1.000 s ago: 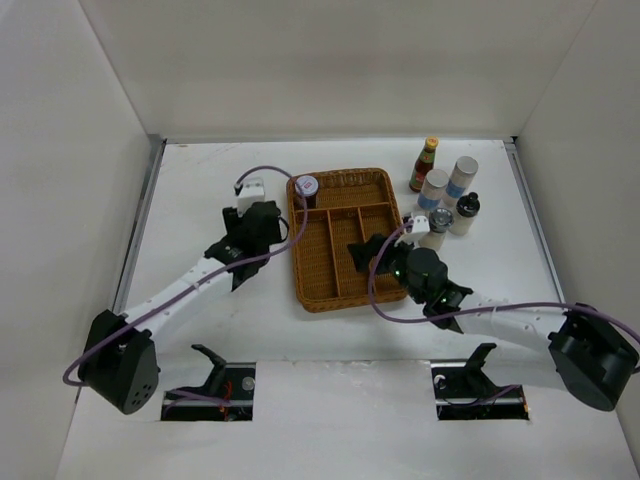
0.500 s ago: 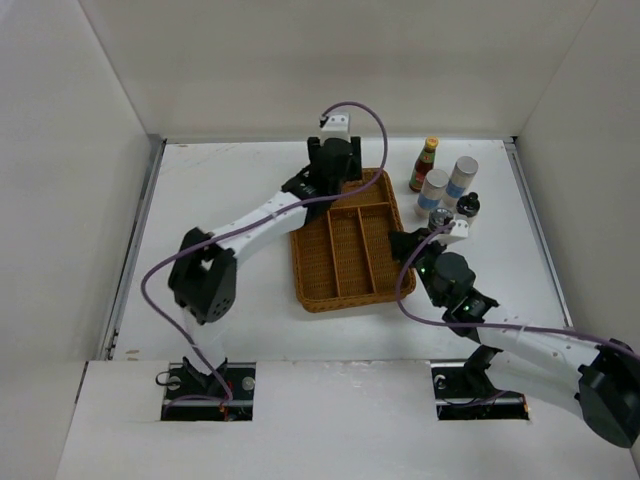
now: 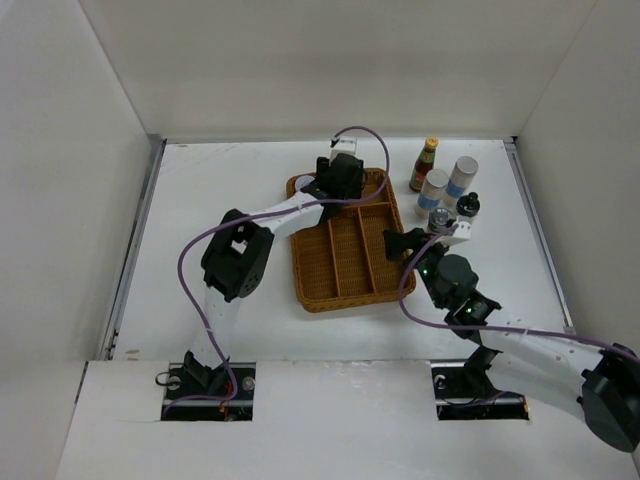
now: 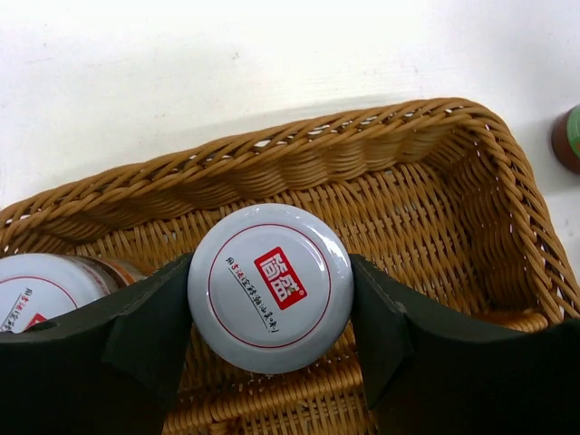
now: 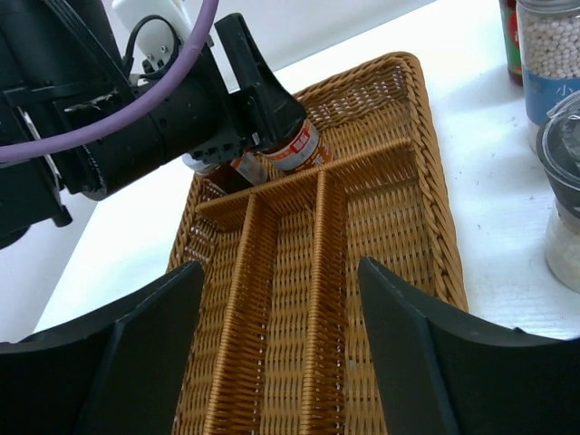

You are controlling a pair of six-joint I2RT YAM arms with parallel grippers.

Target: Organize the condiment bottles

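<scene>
left gripper (image 4: 272, 313) clamps a pale-lidded jar (image 4: 270, 285) inside the wicker tray (image 4: 381, 136) near the table (image 4: 136, 54) far edge; a crooked release could topple it against the neighbouring jar (image 4: 41, 288).

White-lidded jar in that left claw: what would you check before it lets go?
1. Grip: the left gripper clamps the white-lidded jar from both sides: ok.
2. Place: the jar is over the far compartment of the wicker tray: ok.
3. Support: jar's base resting on the tray floor: cannot tell.
4. Room to open beside the second jar: cannot tell.
5. Other arm: the right gripper is open, empty and apart from the left gripper: ok.
</scene>
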